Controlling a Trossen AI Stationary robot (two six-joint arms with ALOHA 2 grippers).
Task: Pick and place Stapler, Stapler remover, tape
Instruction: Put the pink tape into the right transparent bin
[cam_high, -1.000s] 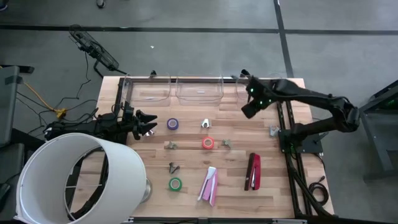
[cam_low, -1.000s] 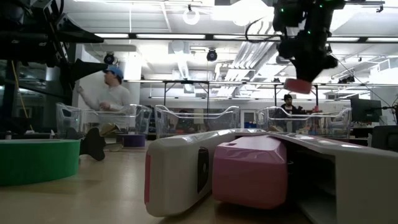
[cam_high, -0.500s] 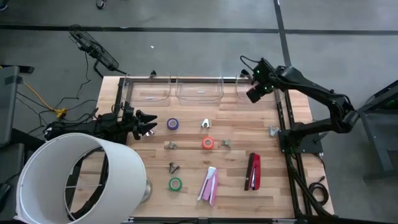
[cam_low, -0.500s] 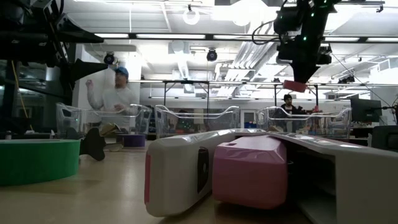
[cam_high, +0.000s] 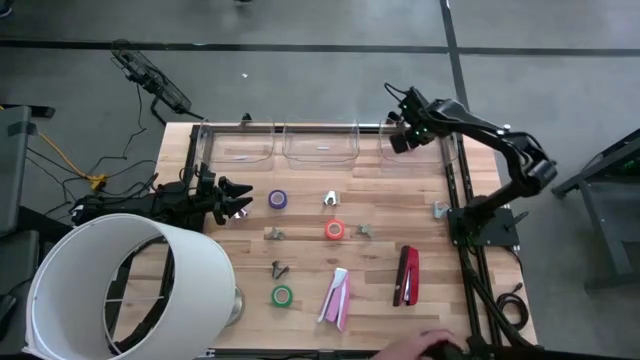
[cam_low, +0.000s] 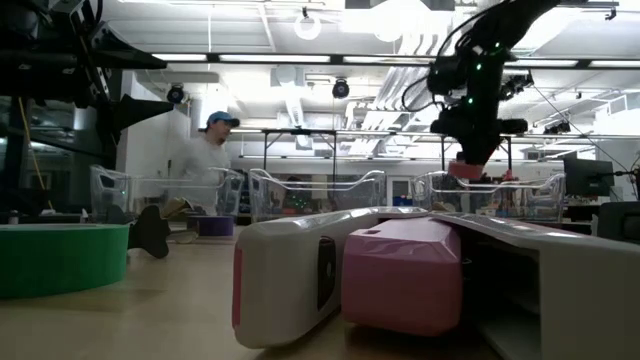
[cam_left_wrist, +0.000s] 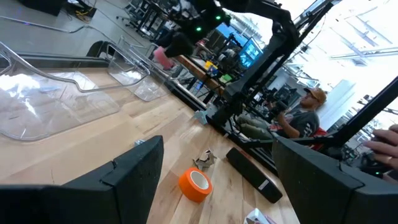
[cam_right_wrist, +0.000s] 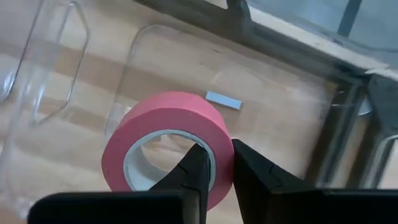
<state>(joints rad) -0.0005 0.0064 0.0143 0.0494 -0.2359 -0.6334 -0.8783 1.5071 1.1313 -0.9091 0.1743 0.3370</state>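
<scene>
My right gripper (cam_high: 400, 140) hangs over the rightmost clear bin (cam_high: 432, 155) at the table's far edge, shut on a pink tape roll (cam_right_wrist: 165, 134); the roll (cam_low: 468, 169) also shows in the low view. The purple tape (cam_high: 278, 200), the red-orange tape (cam_high: 334, 230) and the green tape (cam_high: 282, 296) lie flat on the wood. A red-and-black stapler (cam_high: 408, 275) and a pink-and-white stapler (cam_high: 336, 298) lie near the front. Several small staple removers (cam_high: 329, 198) are scattered between them. My left gripper (cam_high: 235, 200) waits open at the table's left. My right gripper pinches the pink roll's ring wall (cam_right_wrist: 221, 163), one finger (cam_right_wrist: 196, 171) inside the hole and the other (cam_right_wrist: 252, 177) outside. The fingers come steeply from above. The roll hangs tilted below them, lifted clear above the bin's floor.
Two more clear bins (cam_high: 322, 145) (cam_high: 240, 145) stand along the far edge. A large white cylinder (cam_high: 130, 290) covers the near left corner. A person's hand (cam_high: 430, 348) shows at the near edge. A black frame rail (cam_high: 455, 200) runs along the right side.
My right gripper has carried the pink roll toward the table's far edge and somewhat down, rolling its wrist a little, and now hangs over the rightmost bin. Its hold is unchanged. In the room behind, a person has walked toward the right.
</scene>
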